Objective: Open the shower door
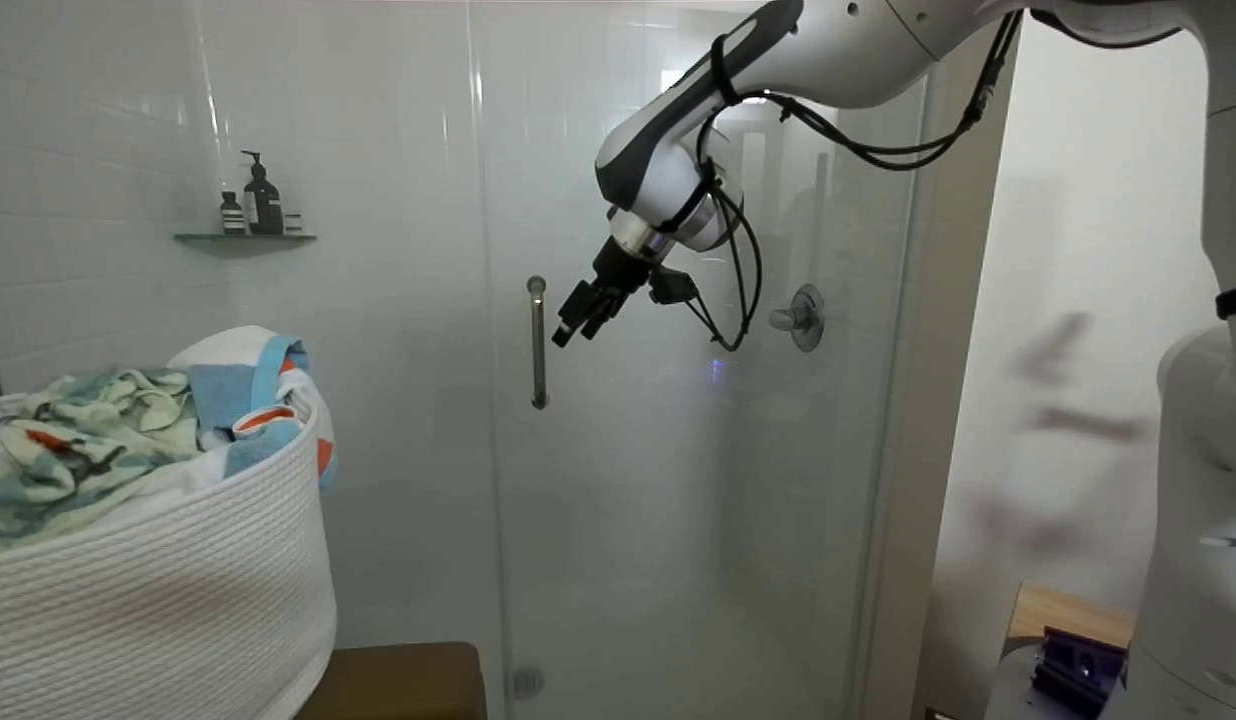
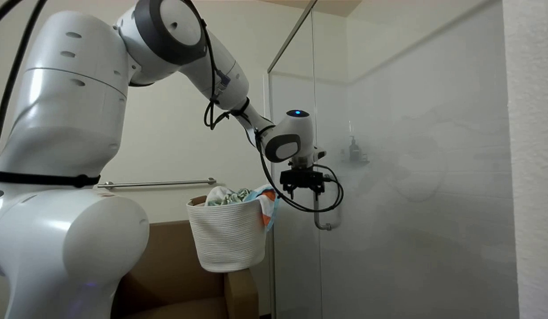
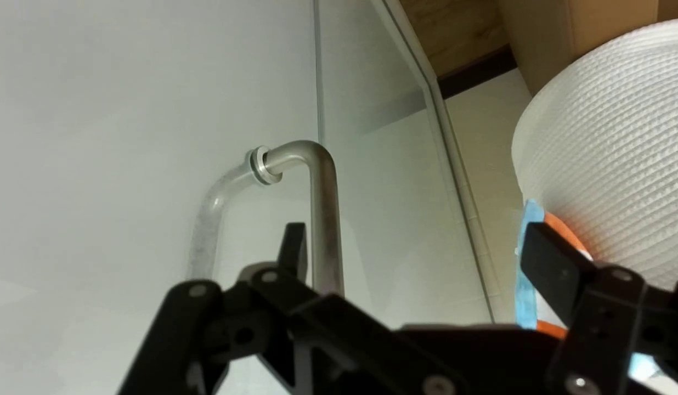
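Note:
The shower door (image 1: 668,520) is a tall clear glass panel, in line with the fixed glass panel beside it. Its vertical silver bar handle (image 1: 538,345) shows in both exterior views (image 2: 317,217). My gripper (image 1: 575,333) is open and empty, fingers pointing down, close to the handle's upper part in both exterior views (image 2: 304,196). In the wrist view the fingers are wide apart (image 3: 421,249). The handle bar (image 3: 324,214) appears just inside the left finger there; its lower part is hidden behind the gripper. I cannot tell whether the bar lies between the fingers in depth.
The handleless fixed panel (image 1: 398,450) stands beside the door. A white woven basket (image 2: 229,237) of towels sits on a brown armchair (image 2: 176,266) near the glass; it shows at the right of the wrist view (image 3: 619,142). A shower valve (image 1: 804,318) is behind the glass.

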Robot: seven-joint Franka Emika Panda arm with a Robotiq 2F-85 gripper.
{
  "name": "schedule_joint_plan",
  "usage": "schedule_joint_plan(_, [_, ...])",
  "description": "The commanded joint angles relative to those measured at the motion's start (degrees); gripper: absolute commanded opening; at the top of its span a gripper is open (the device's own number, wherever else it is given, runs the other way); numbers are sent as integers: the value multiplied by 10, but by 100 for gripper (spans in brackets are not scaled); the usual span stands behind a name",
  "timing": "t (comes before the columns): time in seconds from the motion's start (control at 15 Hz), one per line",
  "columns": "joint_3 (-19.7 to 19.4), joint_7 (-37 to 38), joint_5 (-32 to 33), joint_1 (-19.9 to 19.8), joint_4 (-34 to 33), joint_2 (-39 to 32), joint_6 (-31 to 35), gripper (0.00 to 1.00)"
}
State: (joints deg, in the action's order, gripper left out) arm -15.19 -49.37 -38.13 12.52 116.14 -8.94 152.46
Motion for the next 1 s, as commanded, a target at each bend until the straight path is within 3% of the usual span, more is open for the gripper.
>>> schedule_joint_plan(0.0, [7, -35, -36, -12, -36, -34, -11, 100])
schedule_joint_plan(0.53, [24, -63, -77, -21, -111, -93, -5, 100])
schedule_joint_plan(0.93, [22, -54, -69, -17, -149, -122, 15, 100])
